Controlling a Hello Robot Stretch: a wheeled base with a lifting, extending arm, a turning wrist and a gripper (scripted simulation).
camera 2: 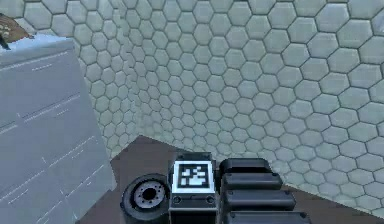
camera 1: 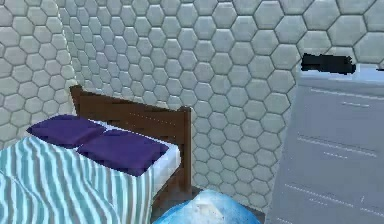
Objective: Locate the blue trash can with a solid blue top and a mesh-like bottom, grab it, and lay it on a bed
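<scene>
Low in the forward view, between bed (camera 1: 60, 175) and dresser (camera 1: 335, 150), a pale blue shape (camera 1: 205, 210) — likely a beanbag. Whether the gripper (camera 2: 145, 198) holds anything I cannot tell; next, look for the trash can.

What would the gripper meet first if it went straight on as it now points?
Probably the hexagon-tiled wall: ahead of the gripper lies only bare dark floor, with the grey drawer unit left of that line. Depth is unclear.
</scene>
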